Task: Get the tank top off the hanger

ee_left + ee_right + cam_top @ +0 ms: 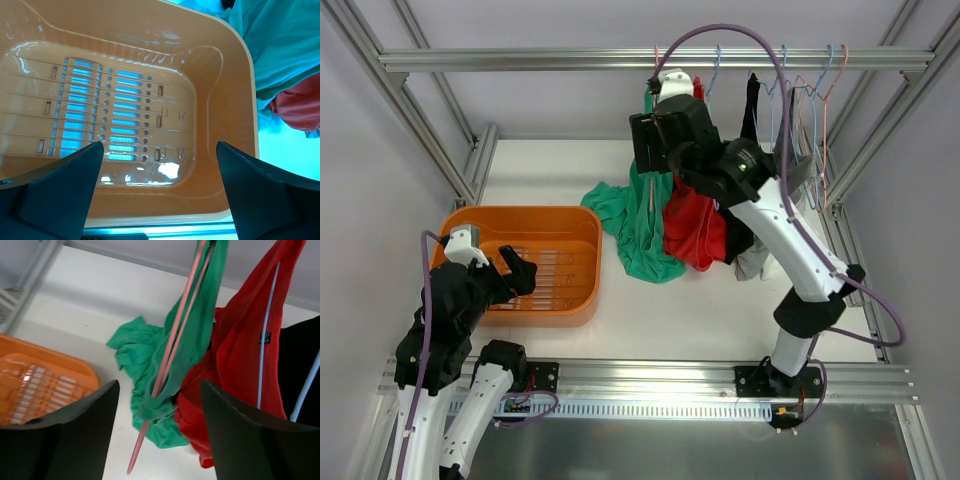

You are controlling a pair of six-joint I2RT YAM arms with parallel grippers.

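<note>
The left gripper (160,150) is hovering at the near left, its dark matte fingers (60,190) standing spread wide and holding nothing. Directly below it, the orange basket (240,100) is sitting on the table; it is glossy moulded plastic, rectangular with rounded corners, with a slotted and perforated floor. In the overhead view the basket is lying at about 9 o'clock of the table (670,310), which is a smooth white panel edged by a ribbed aluminium frame (650,375).

Further back, at about 1 o'clock, the green tank top (195,335) is hanging on a thin pink hanger (141,437), its soft knit draping in folds and its lower part pooling on the table. Just beside it, toward 3 o'clock, a red garment (240,365) is hanging on a slim blue hanger (269,325), with a black garment (300,370) beyond.

The right gripper (160,385) is raised at the tank top. Its jaws are standing apart, one on either side of the green fabric and hanger rods, with no contact showing.

At the far edge, a metal rail (520,60) is carrying the hangers, with pale grey walls (380,150) enclosing the cell.
</note>
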